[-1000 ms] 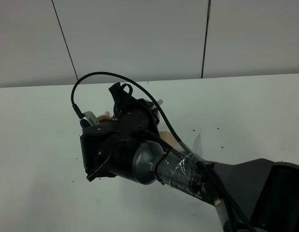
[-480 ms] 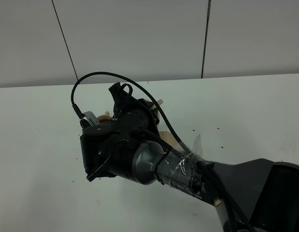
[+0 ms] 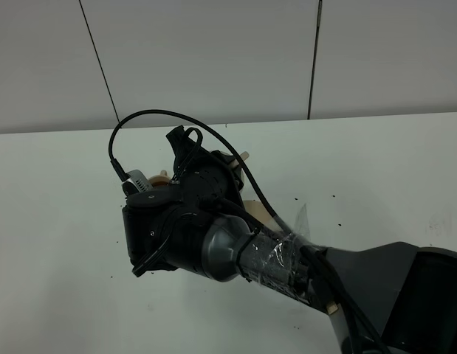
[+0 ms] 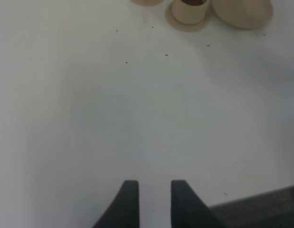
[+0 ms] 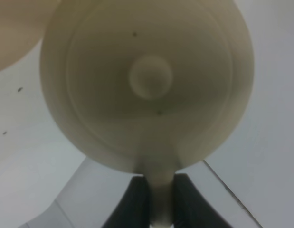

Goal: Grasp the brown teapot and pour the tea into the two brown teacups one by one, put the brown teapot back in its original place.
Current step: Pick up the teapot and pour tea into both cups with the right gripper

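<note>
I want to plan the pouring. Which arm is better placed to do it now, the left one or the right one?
The right one. Its pincer is shut on the handle of the teapot. The left pincer holds nothing and hangs over bare table, away from the cup.

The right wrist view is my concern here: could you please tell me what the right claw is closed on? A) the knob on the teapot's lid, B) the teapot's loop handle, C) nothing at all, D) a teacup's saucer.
B: in the right wrist view the right claw has its two dark fingers pinching the handle of the brown teapot, whose knobbed lid faces the camera.
</note>
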